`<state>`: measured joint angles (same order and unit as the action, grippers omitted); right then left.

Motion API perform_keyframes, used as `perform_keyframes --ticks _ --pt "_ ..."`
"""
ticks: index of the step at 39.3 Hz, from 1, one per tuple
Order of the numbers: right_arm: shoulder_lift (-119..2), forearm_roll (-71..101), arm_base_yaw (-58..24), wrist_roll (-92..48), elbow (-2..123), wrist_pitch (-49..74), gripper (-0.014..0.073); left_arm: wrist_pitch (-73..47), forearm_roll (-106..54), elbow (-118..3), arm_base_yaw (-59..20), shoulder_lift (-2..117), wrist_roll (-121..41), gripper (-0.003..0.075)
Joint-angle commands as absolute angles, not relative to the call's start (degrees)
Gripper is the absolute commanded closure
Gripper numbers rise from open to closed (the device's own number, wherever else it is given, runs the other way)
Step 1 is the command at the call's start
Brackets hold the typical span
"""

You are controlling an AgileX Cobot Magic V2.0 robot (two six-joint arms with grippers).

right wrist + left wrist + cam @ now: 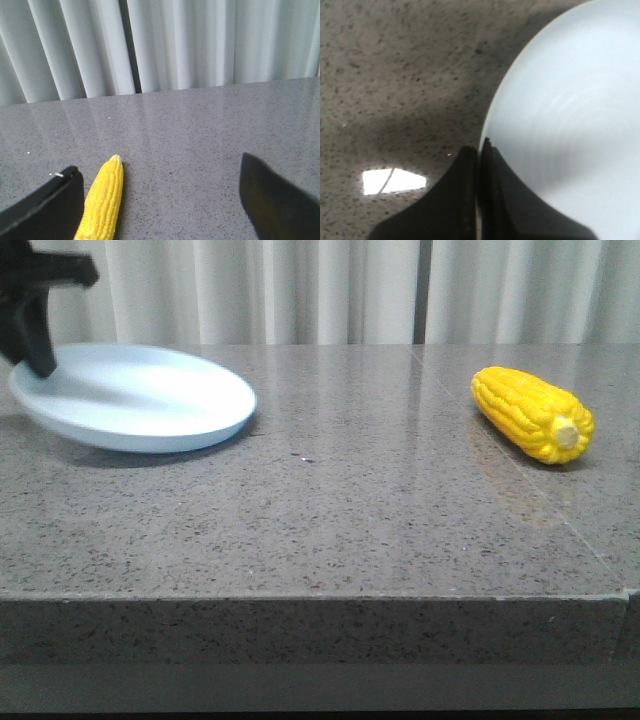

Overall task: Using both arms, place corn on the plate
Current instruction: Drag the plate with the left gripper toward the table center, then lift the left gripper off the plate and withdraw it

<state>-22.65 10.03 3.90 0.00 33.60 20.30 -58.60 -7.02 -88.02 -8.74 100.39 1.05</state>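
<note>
The pale blue-white plate (pixel 140 395) sits at the table's far left. My left gripper (pixel 38 358) is shut on its left rim; in the left wrist view the two dark fingers (pixel 455 200) pinch the plate's edge (pixel 570 115) between them, my left gripper (pixel 480 150) closed tight. The yellow corn (pixel 533 413) lies on the table at the right, pale stub end toward the front. In the right wrist view my right gripper (pixel 157 167) is open wide, low over the table, with the corn (pixel 102 205) between the fingers, close beside one finger (pixel 47 210). The right arm does not show in the front view.
A grey speckled stone table (pixel 350 500) with its front edge near the camera. White curtains (pixel 330 290) hang behind the table's far edge. A seam runs across the tabletop near the corn.
</note>
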Motion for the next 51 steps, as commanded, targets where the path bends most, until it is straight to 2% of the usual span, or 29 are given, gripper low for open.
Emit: perform_keyframes --ticks 1,13,22,26,32,35,38,43,51 --pt "-23.51 10.13 4.20 -0.51 35.71 16.19 -0.0058 -59.38 -13.47 -92.43 -10.74 96.96 -0.73 0.0741" --pt "-23.51 10.13 4.20 -0.51 35.71 16.19 -0.0058 -59.24 -16.06 -92.98 -20.03 100.61 -1.23 0.0741" --pt "-23.51 10.13 4.20 -0.51 35.71 16.19 -0.0058 -59.16 -16.06 -92.98 -21.80 104.32 -1.23 0.0725" --pt "-23.51 10.13 4.20 -0.51 35.71 16.19 -0.0058 -59.16 -16.06 -92.98 -21.89 104.46 -1.23 0.0606" --pt "-23.51 10.13 4.20 -0.51 35.71 16.19 -0.0058 -59.00 -14.52 -93.45 -21.89 103.25 -1.34 0.0294" --pt "-23.51 10.13 4.20 -0.51 35.71 16.19 -0.0058 -58.13 -11.08 -93.45 -21.89 101.23 -1.21 0.0246" --pt "-23.51 10.13 4.20 -0.51 35.71 16.19 -0.0058 -57.88 -7.03 -93.15 -21.89 99.06 0.00 0.0265" --pt "-23.51 10.13 4.20 -0.51 35.71 16.19 -0.0058 -58.85 2.09 -90.33 -20.80 95.15 3.01 0.0361" --pt "-23.51 10.13 4.20 -0.51 35.71 16.19 -0.0058 -52.53 3.13 -79.02 -15.94 87.28 3.51 0.0598"
